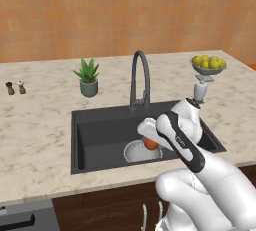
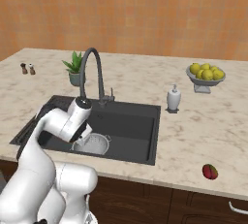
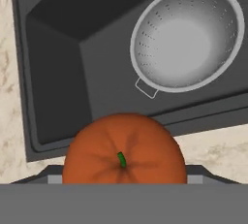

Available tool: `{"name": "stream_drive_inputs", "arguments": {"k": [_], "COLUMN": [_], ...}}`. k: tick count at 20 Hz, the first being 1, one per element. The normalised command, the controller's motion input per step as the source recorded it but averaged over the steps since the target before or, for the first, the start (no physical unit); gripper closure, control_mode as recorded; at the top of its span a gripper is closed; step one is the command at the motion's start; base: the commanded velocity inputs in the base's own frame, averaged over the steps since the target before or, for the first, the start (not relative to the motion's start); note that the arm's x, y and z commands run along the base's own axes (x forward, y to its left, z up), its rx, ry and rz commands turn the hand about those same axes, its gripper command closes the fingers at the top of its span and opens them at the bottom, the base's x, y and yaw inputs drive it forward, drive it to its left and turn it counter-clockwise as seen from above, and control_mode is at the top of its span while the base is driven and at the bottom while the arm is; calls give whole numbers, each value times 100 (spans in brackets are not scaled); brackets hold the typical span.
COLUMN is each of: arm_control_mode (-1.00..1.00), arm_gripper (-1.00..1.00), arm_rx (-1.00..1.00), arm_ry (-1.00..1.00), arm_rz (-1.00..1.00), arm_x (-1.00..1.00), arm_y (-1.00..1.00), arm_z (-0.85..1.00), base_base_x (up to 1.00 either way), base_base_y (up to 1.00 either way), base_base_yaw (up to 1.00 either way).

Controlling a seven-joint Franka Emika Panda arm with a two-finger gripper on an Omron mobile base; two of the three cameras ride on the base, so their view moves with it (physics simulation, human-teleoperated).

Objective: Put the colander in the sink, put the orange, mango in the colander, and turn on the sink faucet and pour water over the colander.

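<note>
Colander (image 3: 186, 39) upright, empty, in sink (image 3: 58, 72). Orange (image 3: 125, 151) held between the hand's fingers, stem up, above sink's near rim. Mango (image 2: 209, 171) on tabletop, right.

Two base cameras sat behind the arm, one left and one right, both looking forward and down; they shared the sink (image 1: 95, 140), faucet (image 1: 140, 77) and counter (image 1: 35, 125) from opposite sides. The hand camera looked steeply down past the gripper (image 3: 124, 182), close over the orange (image 3: 124, 150), with the colander (image 3: 186, 36) farther below.
</note>
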Motion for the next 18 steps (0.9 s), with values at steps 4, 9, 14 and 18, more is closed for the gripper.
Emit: {"name": "stream_drive_inputs", "arguments": {"k": [4,9,14,18], "arm_control_mode": [-100,-100,-100,-100], "arm_gripper": [100,100,100,100], "arm_rx": [2,0,0,0], "arm_ry": [0,0,0,4], "arm_rz": [0,0,0,0], "arm_x": [40,58,62,50], "arm_y": [-87,-38,-7,-1], "arm_z": [0,-14,-38,-47], "base_base_x": [0,0,0,0], "base_base_y": [0,0,0,0], "base_base_yaw": [0,0,0,0]}}
